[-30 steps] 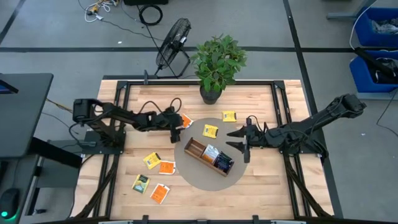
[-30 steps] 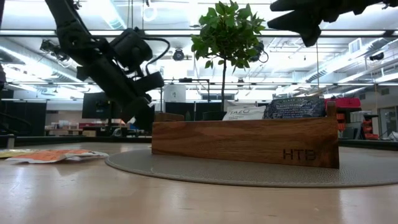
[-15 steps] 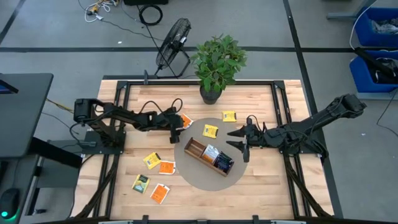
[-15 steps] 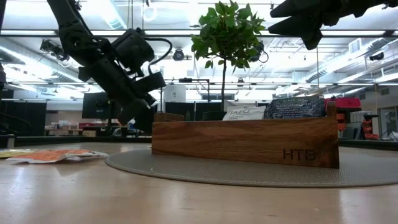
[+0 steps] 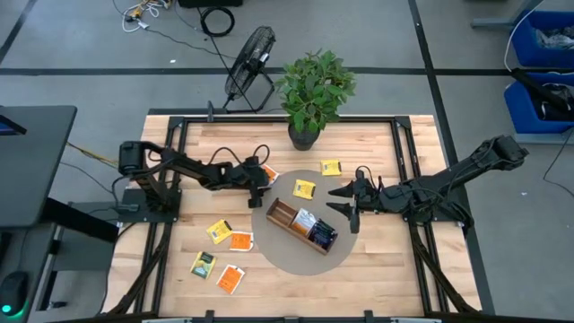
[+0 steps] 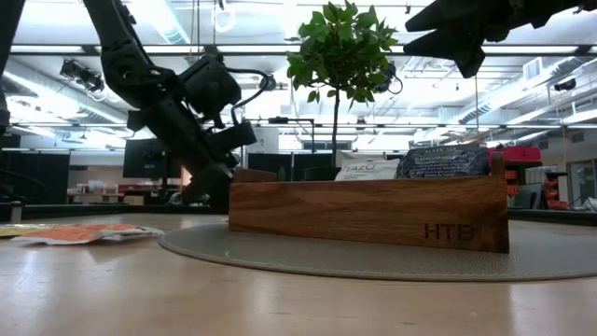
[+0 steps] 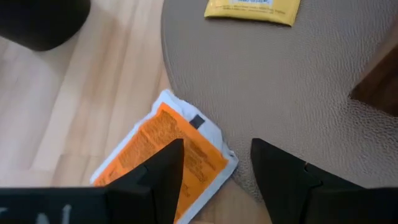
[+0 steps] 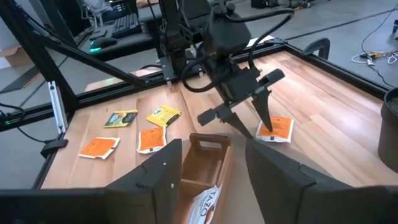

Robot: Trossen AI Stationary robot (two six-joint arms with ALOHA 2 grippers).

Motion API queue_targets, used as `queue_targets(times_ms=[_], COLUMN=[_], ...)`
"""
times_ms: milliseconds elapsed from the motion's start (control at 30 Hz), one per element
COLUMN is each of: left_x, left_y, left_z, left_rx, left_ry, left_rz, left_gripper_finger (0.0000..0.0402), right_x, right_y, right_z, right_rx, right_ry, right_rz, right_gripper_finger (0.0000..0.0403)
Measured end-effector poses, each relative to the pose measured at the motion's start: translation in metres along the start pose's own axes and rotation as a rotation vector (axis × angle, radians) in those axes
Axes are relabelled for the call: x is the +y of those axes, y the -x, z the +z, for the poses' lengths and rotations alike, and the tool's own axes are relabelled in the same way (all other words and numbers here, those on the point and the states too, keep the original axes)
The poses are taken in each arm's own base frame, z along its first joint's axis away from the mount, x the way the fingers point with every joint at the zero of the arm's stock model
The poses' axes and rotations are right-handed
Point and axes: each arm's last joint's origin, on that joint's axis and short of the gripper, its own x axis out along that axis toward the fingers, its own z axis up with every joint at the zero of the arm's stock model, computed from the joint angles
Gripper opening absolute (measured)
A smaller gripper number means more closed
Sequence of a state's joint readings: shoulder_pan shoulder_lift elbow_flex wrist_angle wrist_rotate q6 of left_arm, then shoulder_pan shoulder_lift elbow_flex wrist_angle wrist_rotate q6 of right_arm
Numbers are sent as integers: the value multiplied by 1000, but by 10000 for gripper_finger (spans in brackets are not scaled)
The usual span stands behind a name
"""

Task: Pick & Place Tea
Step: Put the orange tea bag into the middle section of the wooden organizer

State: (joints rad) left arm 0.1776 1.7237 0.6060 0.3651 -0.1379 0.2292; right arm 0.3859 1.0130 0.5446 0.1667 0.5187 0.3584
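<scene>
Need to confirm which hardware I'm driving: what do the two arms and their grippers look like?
Both arms are dark, jointed links. The left gripper has two slim, tapering black fingers, with black cables looping along its arm. The right gripper has matching dark pointed fingers. No markings are legible.

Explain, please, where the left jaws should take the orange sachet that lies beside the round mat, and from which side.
Probably at a slant from the left arm's side, at the corner of the orange sachet that rests up on the round mat's edge. It lies flat, so only that raised edge offers purchase. The left gripper hangs open over it.

Jaws spread above orange sachet (image 7: pixel 163 149); yellow sachet (image 7: pixel 252 9) on mat (image 7: pixel 292 81).
</scene>
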Motion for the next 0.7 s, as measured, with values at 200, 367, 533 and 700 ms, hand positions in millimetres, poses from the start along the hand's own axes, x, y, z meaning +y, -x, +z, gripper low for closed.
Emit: queue_targets(times_ms=[200, 367, 533, 700], left_x=[-1, -2, -3, -3], left_y=[-3, -3, -3, -3], left_z=[-2, -2, -3, -4], left_rx=[10, 11, 14, 17], left_ry=[21, 25, 26, 28], left_rz=[-1, -30, -44, -39], left_gripper_finger=[185, 132, 42, 6], right_x=[-1, -1, -1, -1], right_y=[0, 0, 0, 0], right_z=[0, 0, 0, 0], right_rx=[-4, -3, -2, -2], right_ry=[5, 4, 4, 5], right_rz=[-23, -23, -24, -24], right_gripper_finger=[185, 185, 185, 185])
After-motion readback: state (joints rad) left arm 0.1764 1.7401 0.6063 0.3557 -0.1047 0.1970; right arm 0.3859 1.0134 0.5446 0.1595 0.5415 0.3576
